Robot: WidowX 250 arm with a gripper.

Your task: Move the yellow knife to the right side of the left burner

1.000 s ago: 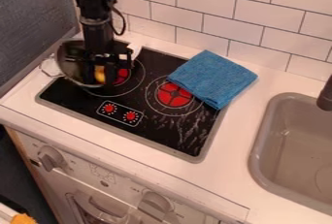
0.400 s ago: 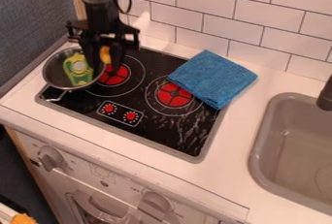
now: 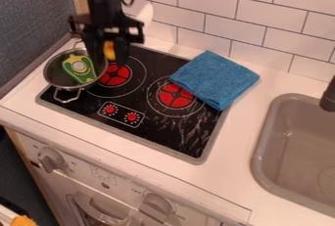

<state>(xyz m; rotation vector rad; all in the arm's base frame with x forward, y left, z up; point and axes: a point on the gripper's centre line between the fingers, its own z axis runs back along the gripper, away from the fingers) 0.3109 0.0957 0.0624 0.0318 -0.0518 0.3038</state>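
So the grab looks sorted: the toy knife with a yellow handle [image 3: 109,50] is held between the black fingers [image 3: 122,53], up over the back of the red-and-black left burner [image 3: 115,75]. What looks like its white blade [image 3: 145,12] can be seen sticking out past the arm. The placing isn't done, though. A shift to the burner's right side and a lowering are left, I'd say, then the release. The round metal pot [image 3: 56,83] can be left alone.
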